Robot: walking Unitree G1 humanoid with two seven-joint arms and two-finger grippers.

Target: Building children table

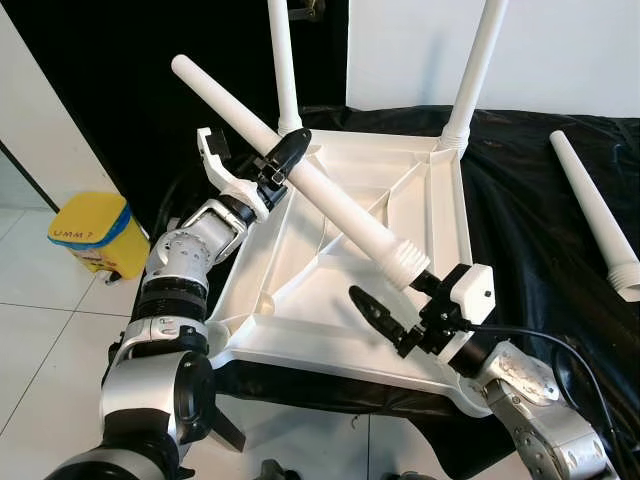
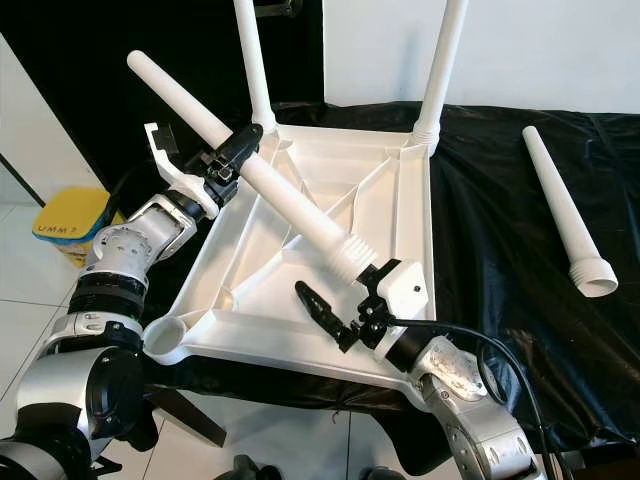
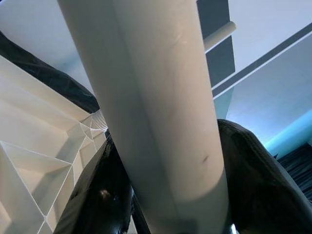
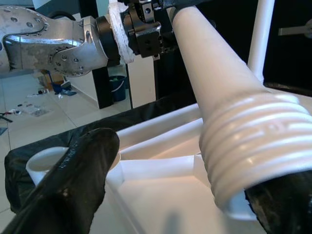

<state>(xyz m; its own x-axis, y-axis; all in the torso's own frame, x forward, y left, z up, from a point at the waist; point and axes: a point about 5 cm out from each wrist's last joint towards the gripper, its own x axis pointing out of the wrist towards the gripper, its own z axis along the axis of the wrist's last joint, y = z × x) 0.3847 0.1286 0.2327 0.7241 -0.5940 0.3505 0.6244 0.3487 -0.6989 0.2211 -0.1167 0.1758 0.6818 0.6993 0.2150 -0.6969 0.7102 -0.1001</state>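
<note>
The right gripper [image 1: 395, 300], low and right of centre in the head view, stands with its fingers spread: one black finger [image 1: 378, 318] juts free over the near rail of the upturned table top [image 1: 300, 300], while the other is stuck into the hollow, ribbed, threaded end of the loose table leg [image 1: 330, 195], though whether it truly bears on the leg is hard to tell from the wrist view. From there the leg's long axis climbs on a diagonal toward the upper left of the frame, thick threaded end nearest the robot, tapered tip highest and farthest. About midway along it the left gripper [image 1: 283, 158] is clamped around the shaft, and looks to be carrying it. The empty socket [image 2: 163, 340] at the table top's near-left corner lies down and left of the threaded end, on the left arm's side, so the leg would likely have to swing its low end that way and stand upright. Farther back, two fitted legs [image 1: 283, 65] rise from the far corners, and a spare leg [image 1: 598, 215] lies on the black cloth [image 1: 540, 250] at the right edge.
</note>
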